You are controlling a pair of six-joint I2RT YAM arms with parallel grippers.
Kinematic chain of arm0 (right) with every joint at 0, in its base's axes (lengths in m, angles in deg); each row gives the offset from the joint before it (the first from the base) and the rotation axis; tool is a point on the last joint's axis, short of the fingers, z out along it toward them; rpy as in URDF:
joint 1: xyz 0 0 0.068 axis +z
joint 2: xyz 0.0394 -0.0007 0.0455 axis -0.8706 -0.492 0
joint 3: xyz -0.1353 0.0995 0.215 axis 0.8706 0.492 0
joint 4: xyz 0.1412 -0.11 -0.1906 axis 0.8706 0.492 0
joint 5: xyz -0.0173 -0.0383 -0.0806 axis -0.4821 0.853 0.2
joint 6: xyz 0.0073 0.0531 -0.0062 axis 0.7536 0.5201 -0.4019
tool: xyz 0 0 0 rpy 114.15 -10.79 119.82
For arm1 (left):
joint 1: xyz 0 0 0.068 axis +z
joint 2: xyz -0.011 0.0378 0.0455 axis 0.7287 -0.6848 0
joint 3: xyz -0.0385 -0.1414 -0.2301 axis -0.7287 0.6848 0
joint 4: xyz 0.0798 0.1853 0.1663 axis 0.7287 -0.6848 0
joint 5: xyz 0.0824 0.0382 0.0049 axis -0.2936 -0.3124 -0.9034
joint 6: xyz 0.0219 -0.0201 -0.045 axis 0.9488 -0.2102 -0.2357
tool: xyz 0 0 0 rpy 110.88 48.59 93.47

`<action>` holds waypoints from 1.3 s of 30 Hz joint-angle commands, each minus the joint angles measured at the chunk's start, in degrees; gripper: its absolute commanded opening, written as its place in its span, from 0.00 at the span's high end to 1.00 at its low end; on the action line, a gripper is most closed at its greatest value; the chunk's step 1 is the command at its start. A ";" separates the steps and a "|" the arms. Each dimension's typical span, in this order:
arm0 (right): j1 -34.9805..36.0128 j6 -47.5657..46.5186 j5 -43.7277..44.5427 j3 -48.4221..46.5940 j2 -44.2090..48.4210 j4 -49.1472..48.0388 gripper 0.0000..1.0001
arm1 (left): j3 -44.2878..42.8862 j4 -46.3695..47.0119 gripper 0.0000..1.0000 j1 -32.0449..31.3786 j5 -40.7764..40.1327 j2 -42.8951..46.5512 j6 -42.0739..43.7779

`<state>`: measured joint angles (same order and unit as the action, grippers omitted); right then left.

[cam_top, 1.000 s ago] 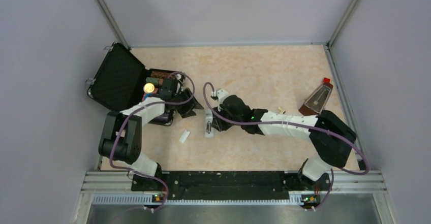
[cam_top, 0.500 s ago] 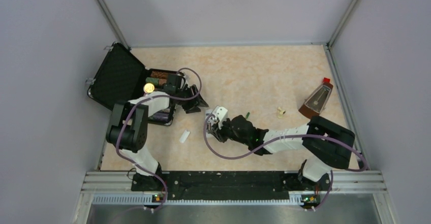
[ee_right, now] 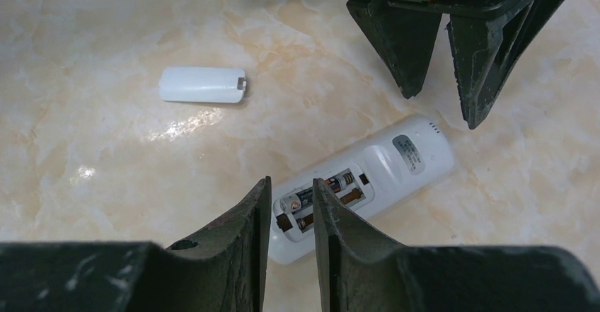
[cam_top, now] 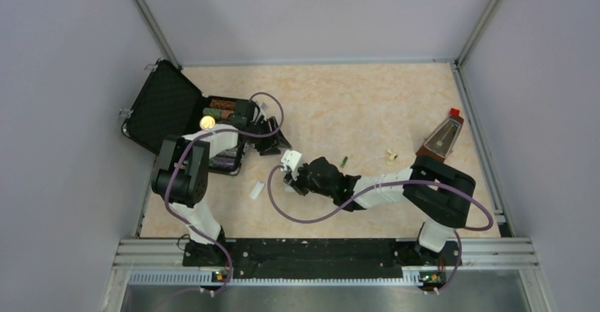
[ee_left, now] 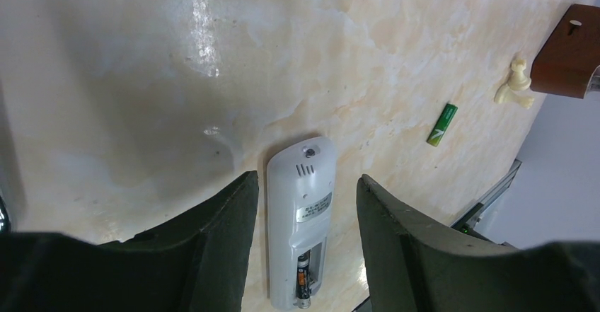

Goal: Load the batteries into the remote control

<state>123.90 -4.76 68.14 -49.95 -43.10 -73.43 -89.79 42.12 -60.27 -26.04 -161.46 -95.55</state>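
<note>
Batteries, two: dark battery (ee_right: 311,195) seated in single remote control (ee_right: 396,160), green battery (ee_left: 442,124) loose on table (ee_left: 141,78). Left gripper (ee_left: 306,185) spread wide astride remote; right gripper (ee_right: 291,185) narrowly parted, empty.

The left end effector (ee_left: 306,181) hangs low near the surface's middle, its fingers spread wide. The right arm stretches left toward the centre. The right end effector (ee_right: 291,182) has its fingers nearly together, with a narrow gap between them.

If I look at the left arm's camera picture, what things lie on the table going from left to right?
remote control → green battery → small cream piece → brown metronome
</note>
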 commanded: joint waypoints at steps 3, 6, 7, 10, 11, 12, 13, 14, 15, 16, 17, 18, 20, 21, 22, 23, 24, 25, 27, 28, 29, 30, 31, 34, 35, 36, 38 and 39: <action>0.60 -3.07 -2.05 -3.94 -1.87 3.10 0.73 | -1.13 -0.21 0.42 -0.19 0.12 -0.66 2.07; 0.60 -3.63 -2.05 -4.44 -2.42 4.35 0.73 | -1.12 -0.08 0.42 -0.21 0.31 -0.71 1.94; 0.61 -3.71 -2.06 -4.55 -2.45 4.71 0.73 | -1.05 -0.16 0.42 -0.28 0.31 -0.70 1.92; 0.60 -3.80 -1.64 -4.70 -2.56 5.60 0.73 | -0.96 -0.16 0.42 -0.30 0.32 -0.63 1.96; 0.61 -3.81 -1.36 -4.75 -2.57 5.94 0.73 | -0.94 -0.16 0.42 -0.38 0.22 -0.61 1.92; 0.61 -3.78 -1.22 -4.68 -2.62 6.11 0.73 | -0.95 -0.08 0.42 -0.43 0.31 -0.61 1.92; 0.60 -3.69 -1.03 -4.63 -2.80 6.11 0.73 | -0.89 -0.11 0.42 -0.47 0.34 -0.61 1.85; 0.58 -3.24 -0.95 -4.59 -2.97 6.08 0.73 | -0.86 0.05 0.42 -0.55 0.43 -0.65 1.79; 0.50 -2.74 -1.01 -4.77 -3.17 6.37 0.73 | -0.79 0.12 0.42 -0.64 0.48 -0.69 1.75; 0.45 -2.28 -1.01 -4.96 -3.56 6.68 0.73 | -0.77 0.19 0.42 -0.72 0.48 -0.77 1.74; 0.44 -1.86 -0.79 -4.97 -3.85 6.60 0.73 | -0.70 0.32 0.42 -0.74 0.49 -0.83 1.66; 0.39 -1.47 -0.69 -4.87 -4.06 6.30 0.73 | -0.67 0.37 0.42 -0.82 0.53 -0.92 1.53; 0.35 -0.86 -0.26 -4.92 -4.27 6.10 0.74 | -0.61 0.53 0.42 -0.83 0.83 -1.06 1.31; 0.30 -0.52 0.06 -5.08 -4.49 6.29 0.75 | -0.60 0.59 0.42 -0.81 0.85 -1.15 1.17; 0.22 -0.18 0.33 -5.18 -4.61 6.47 0.75 | -0.60 0.62 0.42 -0.83 0.94 -1.18 1.09; 0.18 0.05 0.48 -5.15 -4.73 6.32 0.76 | -0.53 0.63 0.42 -0.83 0.91 -1.17 1.04; 0.09 0.31 0.65 -5.05 -4.71 6.25 0.76 | -0.52 0.69 0.42 -0.91 1.03 -1.21 1.04; 0.02 0.53 0.88 -5.02 -4.66 6.32 0.77 | -0.54 0.68 0.42 -0.92 1.03 -1.14 1.09; -0.05 0.81 1.32 -4.85 -4.44 6.25 0.78 | -0.59 0.72 0.42 -0.92 1.02 -1.15 1.04; -0.10 1.10 1.52 -4.92 -4.41 6.41 0.79 | -0.60 0.68 0.42 -0.92 0.99 -1.16 1.04; -0.17 1.24 1.52 -4.89 -4.27 6.43 0.79 | -0.60 0.67 0.42 -0.96 1.02 -1.20 1.08; -0.31 1.43 1.72 -4.85 -4.25 6.52 0.79 | -0.60 0.72 0.42 -1.00 0.99 -1.26 1.09; -0.49 1.67 1.75 -4.92 -4.14 6.72 0.79 | -0.55 0.70 0.42 -1.05 1.06 -1.23 1.12; -0.96 2.48 1.70 -4.87 -3.50 6.99 0.81 | -0.66 0.67 0.42 -1.22 1.19 -1.77 1.21; -1.05 2.57 1.79 -4.85 -3.46 7.12 0.81 | -0.62 0.64 0.42 -1.31 1.20 -1.87 1.21; -1.20 2.79 1.88 -4.85 -3.31 7.44 0.81 | -0.60 0.55 0.42 -1.35 1.21 -2.02 1.23; -1.56 3.02 1.33 -4.62 -2.82 7.94 0.80 | -0.52 0.50 0.42 -1.51 1.06 -2.10 1.19; -1.57 3.00 1.05 -4.47 -2.56 8.18 0.77 | -0.51 0.40 0.42 -1.53 0.89 -2.08 1.09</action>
<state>123.36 -2.60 68.75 -53.09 -46.88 -66.37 -89.79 41.29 -61.39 -26.00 -162.83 -94.57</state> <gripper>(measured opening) 0.200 0.578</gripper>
